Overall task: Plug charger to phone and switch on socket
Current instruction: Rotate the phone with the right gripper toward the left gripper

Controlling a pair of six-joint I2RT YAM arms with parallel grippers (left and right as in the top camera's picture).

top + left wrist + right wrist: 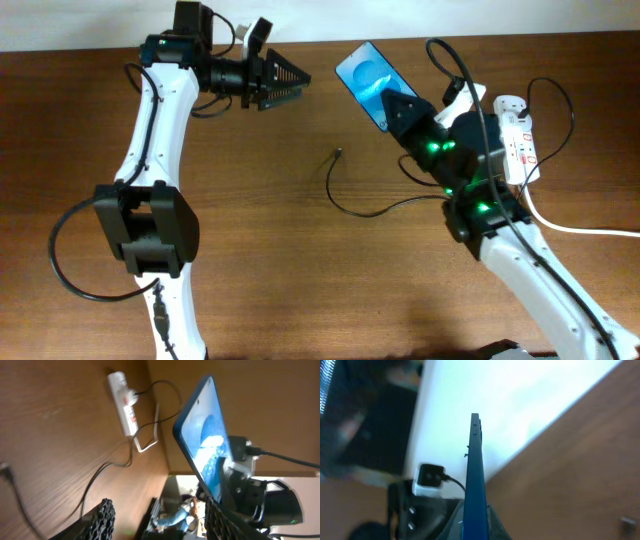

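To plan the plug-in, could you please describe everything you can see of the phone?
The phone is a slim rectangular smartphone, glossy, with a dark blue edge and a lit blue screen bearing a lighter oval. Edge-on in the right wrist view, it shows small side buttons. The right gripper clamps one end, holding it tilted, seemingly clear of the table. Nothing else touches it, and nothing is seen plugged in.

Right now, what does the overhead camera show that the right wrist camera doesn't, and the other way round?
Only overhead: the charger lying loose on the table, the socket, and the left pincer, open and empty. Only the right wrist: the phone seen edge-on, with its side buttons showing. Both: the phone, held up by the right pincer, and the wooden table.
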